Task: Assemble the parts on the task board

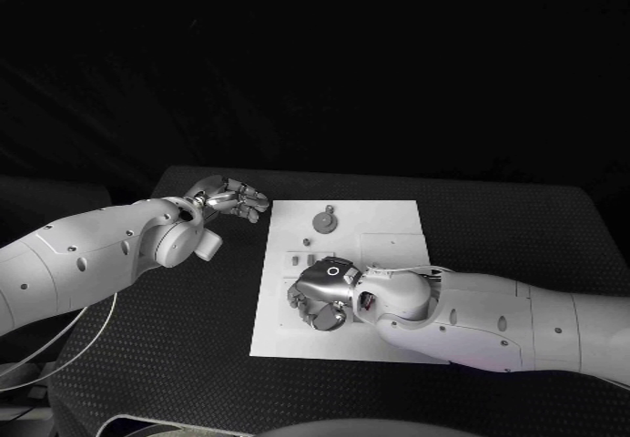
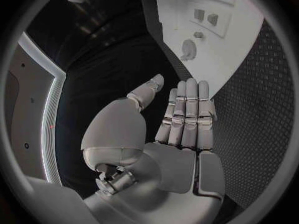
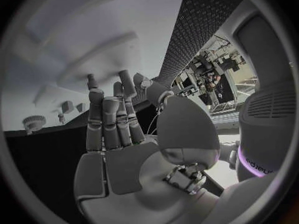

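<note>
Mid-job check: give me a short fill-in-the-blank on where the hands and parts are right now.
1. The right hand hangs over the ___ task board.
2. The left hand holds ___.
3. The round part lies near the board's ___ edge.

Missing words: white; nothing; far

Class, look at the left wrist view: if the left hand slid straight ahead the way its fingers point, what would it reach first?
Probably the near edge of the white task board, after bare black table. The left hand points its straight fingers toward it, the round grey part lying just beyond. Height is unclear.
</note>
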`<state>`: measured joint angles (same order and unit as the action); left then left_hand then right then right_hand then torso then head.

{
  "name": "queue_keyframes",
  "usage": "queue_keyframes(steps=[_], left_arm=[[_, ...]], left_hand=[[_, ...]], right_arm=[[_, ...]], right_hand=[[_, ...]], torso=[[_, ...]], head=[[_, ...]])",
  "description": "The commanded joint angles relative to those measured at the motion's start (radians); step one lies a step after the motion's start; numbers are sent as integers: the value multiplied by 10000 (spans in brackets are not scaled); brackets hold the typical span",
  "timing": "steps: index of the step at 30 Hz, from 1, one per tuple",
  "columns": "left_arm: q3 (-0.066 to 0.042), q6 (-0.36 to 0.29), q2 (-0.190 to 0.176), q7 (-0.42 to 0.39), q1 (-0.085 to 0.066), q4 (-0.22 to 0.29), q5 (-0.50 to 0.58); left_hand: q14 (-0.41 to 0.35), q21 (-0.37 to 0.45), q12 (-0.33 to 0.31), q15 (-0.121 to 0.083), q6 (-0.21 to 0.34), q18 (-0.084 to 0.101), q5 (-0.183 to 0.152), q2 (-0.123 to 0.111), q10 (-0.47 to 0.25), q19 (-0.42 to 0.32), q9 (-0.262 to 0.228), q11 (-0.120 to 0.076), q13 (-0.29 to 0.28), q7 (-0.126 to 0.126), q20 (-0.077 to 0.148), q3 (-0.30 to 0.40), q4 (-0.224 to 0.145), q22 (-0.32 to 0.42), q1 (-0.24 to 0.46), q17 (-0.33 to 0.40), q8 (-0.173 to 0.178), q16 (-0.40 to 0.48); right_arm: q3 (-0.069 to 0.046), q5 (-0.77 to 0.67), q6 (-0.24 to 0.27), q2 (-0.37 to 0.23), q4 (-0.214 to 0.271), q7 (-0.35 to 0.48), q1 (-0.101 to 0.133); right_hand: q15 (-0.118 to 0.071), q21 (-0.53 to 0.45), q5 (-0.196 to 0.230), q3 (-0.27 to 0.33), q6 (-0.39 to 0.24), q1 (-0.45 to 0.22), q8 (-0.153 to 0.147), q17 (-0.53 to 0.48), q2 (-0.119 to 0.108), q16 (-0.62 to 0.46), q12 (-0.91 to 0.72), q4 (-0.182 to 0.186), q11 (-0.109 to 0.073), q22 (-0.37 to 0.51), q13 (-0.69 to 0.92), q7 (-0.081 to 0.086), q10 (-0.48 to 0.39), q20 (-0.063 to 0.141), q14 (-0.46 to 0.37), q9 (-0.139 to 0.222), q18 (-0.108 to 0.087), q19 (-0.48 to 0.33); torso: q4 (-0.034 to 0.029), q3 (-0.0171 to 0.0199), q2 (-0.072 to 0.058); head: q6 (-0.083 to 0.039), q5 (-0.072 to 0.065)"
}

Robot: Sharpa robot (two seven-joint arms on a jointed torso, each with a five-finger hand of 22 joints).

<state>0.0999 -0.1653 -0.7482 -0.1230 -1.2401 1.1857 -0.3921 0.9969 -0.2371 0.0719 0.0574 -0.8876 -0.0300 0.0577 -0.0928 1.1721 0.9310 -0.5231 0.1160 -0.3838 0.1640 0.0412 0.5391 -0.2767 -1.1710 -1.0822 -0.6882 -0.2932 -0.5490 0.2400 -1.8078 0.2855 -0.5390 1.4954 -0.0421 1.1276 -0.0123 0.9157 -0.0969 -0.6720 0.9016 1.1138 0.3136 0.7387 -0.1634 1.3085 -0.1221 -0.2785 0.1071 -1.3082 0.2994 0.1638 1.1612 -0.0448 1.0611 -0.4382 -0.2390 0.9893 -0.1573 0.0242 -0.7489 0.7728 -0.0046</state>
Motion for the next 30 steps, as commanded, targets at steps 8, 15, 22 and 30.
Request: queue_keyframes(steps=[8, 15, 22, 30], left_arm=[[-8, 118, 12, -93, -13, -12, 58], [-7, 111, 23, -95, -12, -102, 59], [-7, 100, 20, -91, -12, -134, 68], [-7, 125, 82, -76, -11, -197, 68]], left_hand=[[27, 41, 4, 58, -2, -106, 10, -11, -82, 42, 16, -6, 12, 44, -47, -40, 33, -12, 49, -19, -7, 70], [28, 44, 4, 58, -2, -106, 10, -10, -82, 43, 16, -6, 13, 44, -47, -39, 32, -14, 47, -25, -7, 74], [29, 47, 5, 58, -3, -106, 10, -12, -81, 44, 16, -6, 13, 43, -47, -39, 31, -16, 47, -31, -7, 79], [36, 49, 11, 57, -8, -105, 9, -14, -72, 49, 15, -8, 13, 44, -48, -44, 39, -21, 59, -42, -10, 85]], right_arm=[[-8, 378, 861, -298, 217, 260, 0], [-158, 1602, 912, -737, 632, 708, 247], [-686, 4187, 606, -1527, 1042, 693, 738], [-877, 5537, -1241, -2437, 838, -524, 1440]], right_hand=[[157, -44, 18, -5, -463, -14, -231, 14, -369, 76, 163, 171, 68, -163, 35, -31, -263, -39, -47, 119, -228, 1], [165, 51, 26, 122, -678, -376, -272, 42, -731, 196, 158, 575, 77, -178, 111, -126, -288, -12, 20, 165, -228, 88], [54, 141, 47, 783, -683, -983, -132, 49, -521, 293, -30, 839, -40, -186, 321, 91, -53, 80, 32, 115, -228, 67], [-693, 390, 28, 1341, -12, -1300, 667, 292, -41, 838, -5934, 1094, -865, -224, 6063, -284, -810, 193, 172, -1177, -228, 141]], torso=[[1, 0, 6], [9, 15, 8], [5, 7, 4], [22, 1, 5]], head=[[-41, -56], [-116, -122], [-221, -249], [-405, -524]])
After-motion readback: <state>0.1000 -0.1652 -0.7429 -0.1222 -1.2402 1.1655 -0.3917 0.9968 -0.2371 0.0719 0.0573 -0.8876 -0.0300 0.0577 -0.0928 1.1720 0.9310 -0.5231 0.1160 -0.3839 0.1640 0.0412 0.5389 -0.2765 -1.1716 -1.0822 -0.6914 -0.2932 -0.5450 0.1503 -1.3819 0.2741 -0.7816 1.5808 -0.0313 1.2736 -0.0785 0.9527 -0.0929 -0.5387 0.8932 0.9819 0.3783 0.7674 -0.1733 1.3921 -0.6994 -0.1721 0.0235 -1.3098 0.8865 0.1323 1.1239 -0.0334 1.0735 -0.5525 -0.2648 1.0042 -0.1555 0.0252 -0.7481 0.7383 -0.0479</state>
